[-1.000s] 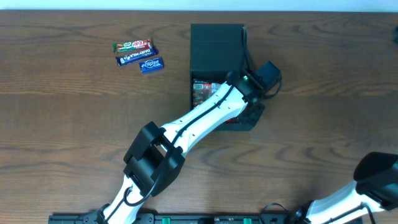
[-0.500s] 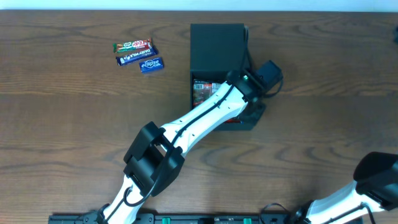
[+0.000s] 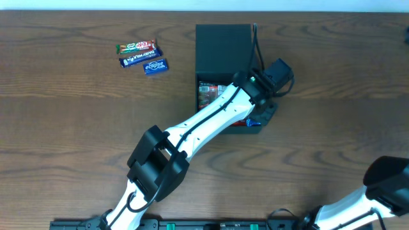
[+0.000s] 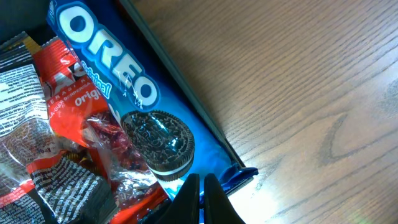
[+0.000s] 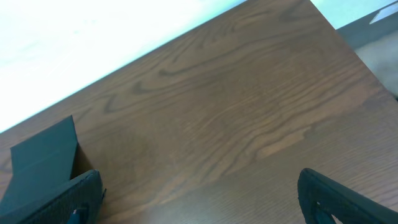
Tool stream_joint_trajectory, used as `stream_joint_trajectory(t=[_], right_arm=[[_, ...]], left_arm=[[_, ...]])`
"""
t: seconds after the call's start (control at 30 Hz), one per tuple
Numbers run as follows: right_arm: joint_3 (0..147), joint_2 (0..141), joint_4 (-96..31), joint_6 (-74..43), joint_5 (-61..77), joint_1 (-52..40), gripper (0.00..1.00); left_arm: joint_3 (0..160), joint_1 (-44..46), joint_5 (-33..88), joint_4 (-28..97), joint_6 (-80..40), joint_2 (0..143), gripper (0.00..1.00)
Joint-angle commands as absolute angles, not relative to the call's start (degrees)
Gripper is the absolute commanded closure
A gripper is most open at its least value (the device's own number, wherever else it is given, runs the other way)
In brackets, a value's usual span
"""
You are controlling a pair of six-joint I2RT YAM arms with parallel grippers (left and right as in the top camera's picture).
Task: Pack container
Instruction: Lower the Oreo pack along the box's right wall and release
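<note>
The container (image 3: 222, 50) is a dark square box with its flap lid open toward the far side. It also shows in the right wrist view (image 5: 43, 152). In the left wrist view its right wall (image 4: 186, 87) runs beside a blue Oreo packet (image 4: 106, 56), a red packet (image 4: 74, 106) and a black-and-white packet (image 4: 56, 186) lying inside. My left gripper (image 4: 202, 182) is shut, with its tips at the near end of the Oreo packet; in the overhead view it (image 3: 261, 117) is at the box's near right corner. My right gripper (image 5: 208, 205) is open and empty above bare table.
Three snack bars lie on the table at the far left: a red-green one (image 3: 136, 46), a dark blue one (image 3: 140, 59) and a small blue one (image 3: 155, 66). The right arm (image 3: 383, 185) is at the near right corner.
My left gripper has shifted slightly toward the far right at the box's corner, and the blue end of the Oreo packet now shows beside it. The right arm has not moved.
</note>
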State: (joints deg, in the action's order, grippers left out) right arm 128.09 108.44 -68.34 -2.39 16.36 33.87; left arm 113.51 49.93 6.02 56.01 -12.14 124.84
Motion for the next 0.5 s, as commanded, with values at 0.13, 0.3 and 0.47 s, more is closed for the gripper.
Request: stream_joint_trajectory(t=[0.13, 0.3, 0.47], right_arm=[[127.66, 109.95, -68.29, -3.16, 16.97, 34.33, 0.01], [127.66, 110.08, -68.16, -3.14, 16.95, 34.33, 0.01], [127.66, 110.26, -68.16, -3.14, 16.95, 34.33, 0.01]], left_arm=[[111.85, 49.95, 6.96, 57.25, -10.37, 126.37, 0.94], [110.21, 49.95, 7.35, 56.64, -9.34, 126.45, 0.94], [107.79, 49.95, 7.57, 56.29, -9.34, 127.31, 0.94]])
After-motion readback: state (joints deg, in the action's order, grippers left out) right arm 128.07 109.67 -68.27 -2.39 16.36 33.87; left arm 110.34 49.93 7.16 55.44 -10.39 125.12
